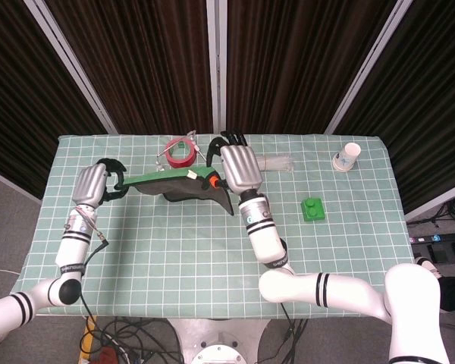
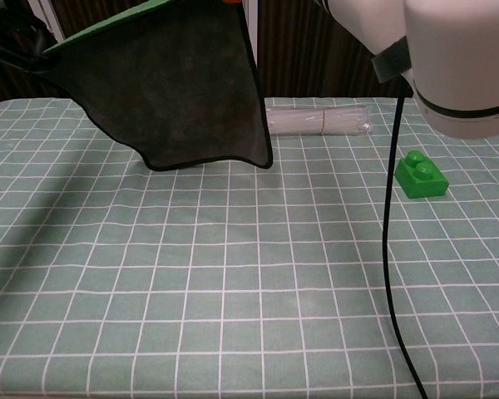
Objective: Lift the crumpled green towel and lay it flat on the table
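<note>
Towel stretched aloft, both hands gripping

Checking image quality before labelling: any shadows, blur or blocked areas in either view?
Head view: even light, sharp, no glare. Chest view: the towel casts a soft shadow on the table at left; the right arm's near shell looms large, covering the top right corner.
</note>
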Tool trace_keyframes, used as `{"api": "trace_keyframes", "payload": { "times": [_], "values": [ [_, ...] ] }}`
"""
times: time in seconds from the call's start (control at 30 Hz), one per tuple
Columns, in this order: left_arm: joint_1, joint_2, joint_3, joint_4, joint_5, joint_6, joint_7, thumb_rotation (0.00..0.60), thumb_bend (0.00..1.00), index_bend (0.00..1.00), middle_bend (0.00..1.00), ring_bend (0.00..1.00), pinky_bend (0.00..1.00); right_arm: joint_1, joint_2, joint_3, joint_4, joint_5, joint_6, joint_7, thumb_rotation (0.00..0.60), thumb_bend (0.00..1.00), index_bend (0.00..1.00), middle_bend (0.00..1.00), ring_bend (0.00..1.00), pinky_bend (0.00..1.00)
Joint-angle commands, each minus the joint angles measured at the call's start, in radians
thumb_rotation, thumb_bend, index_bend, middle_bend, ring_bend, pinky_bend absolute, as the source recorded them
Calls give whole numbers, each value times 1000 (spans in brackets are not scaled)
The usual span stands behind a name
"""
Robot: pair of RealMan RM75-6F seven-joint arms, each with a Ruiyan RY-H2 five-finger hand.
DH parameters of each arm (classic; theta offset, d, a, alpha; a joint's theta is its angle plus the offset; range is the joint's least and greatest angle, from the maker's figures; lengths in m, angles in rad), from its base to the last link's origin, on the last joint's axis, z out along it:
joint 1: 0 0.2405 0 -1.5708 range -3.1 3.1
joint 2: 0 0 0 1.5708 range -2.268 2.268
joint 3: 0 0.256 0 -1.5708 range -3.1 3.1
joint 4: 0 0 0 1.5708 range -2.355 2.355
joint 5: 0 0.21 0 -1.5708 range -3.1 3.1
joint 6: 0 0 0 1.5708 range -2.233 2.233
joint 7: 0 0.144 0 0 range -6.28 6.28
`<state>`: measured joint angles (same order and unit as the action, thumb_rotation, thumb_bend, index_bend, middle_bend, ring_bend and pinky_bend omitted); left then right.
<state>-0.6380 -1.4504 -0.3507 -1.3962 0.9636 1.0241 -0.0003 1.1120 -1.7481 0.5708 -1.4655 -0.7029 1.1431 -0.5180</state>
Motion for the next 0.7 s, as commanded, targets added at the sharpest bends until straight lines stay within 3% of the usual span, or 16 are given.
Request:
{"api": "trace_keyframes", "payload": {
  "times": [0.03,0.17,0.33,0.7],
  "values": [
    [-27,-53,-25,91,11,46,11,600,571,720,422,261,376,-3,5,-1,51,-10,-47,61,600,455,772,310,126,71],
    [-42,-81,-40,157,29,63,-13,600,571,719,422,261,376,-6,12,-4,92,-42,-95,139,600,454,771,310,124,71],
    [-19,-80,-18,153,101,133,-31,600,566,716,422,260,376,-29,20,-25,112,-115,-127,249,600,453,771,316,124,70],
    [58,-22,122,37,263,186,-13,600,563,712,422,260,376,-116,116,-155,44,-252,-249,403,600,453,772,318,114,65]
  ]
}}
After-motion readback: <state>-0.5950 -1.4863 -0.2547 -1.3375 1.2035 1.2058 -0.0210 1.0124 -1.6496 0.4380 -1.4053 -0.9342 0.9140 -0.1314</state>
